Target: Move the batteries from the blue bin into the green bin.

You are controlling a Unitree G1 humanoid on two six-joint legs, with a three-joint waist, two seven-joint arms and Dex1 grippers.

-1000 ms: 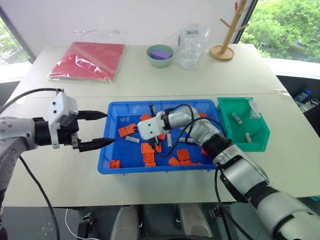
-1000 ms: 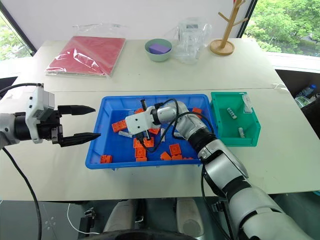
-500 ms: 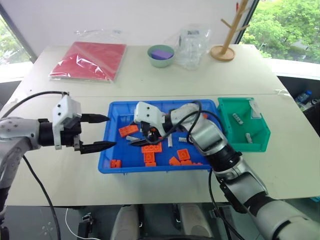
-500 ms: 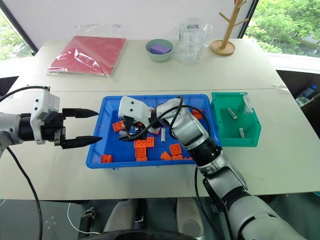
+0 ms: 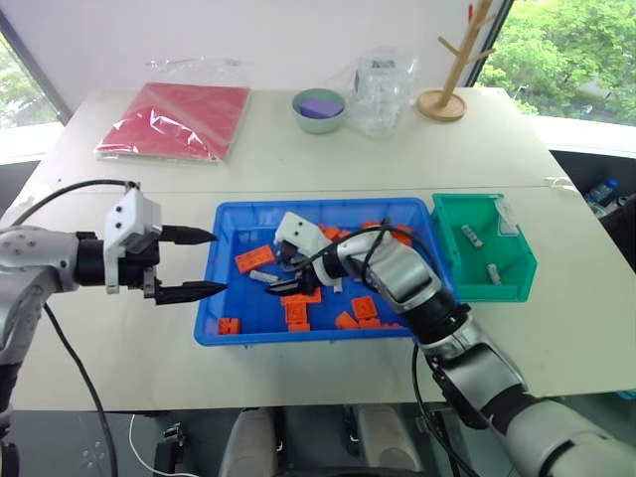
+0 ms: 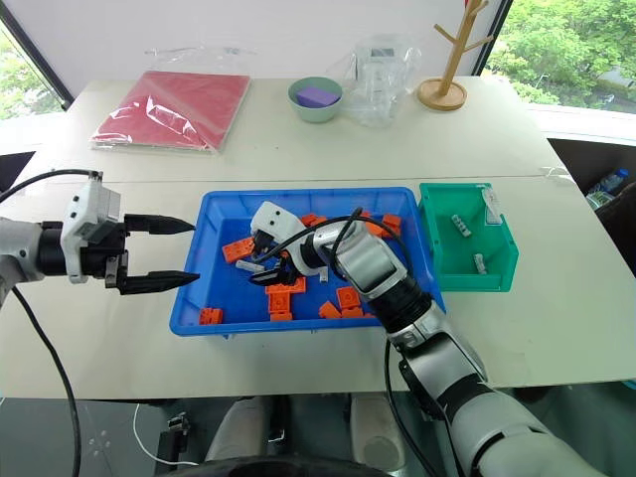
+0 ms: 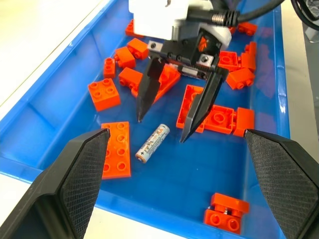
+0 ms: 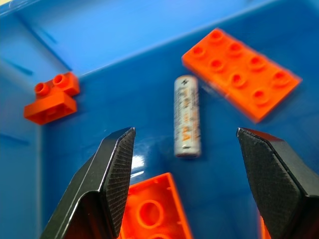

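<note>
Fingers on our right gripper (image 7: 172,114) stand spread wide, nothing between them, tips poised just over a battery (image 7: 153,143) lying flat on the floor of the blue bin (image 5: 231,320), left part. We read that spread as set to straddle the battery: the right wrist view has it sitting between the two tips, lengthwise to them, so the wrist needs no turn before closing. Orange bricks (image 5: 254,259) crowd it on both sides, one plate right beside it, so we judge a stray brick could get pinched along.

Our left gripper (image 5: 188,262) hovers over the worktop (image 5: 119,348) just outside the bin's left wall, fingers open and empty, apparently parked clear of the pick.

Green bin (image 5: 521,263) sits right of the blue one, touching or nearly so, already holding two batteries (image 5: 471,236). Transfer partly done.
</note>
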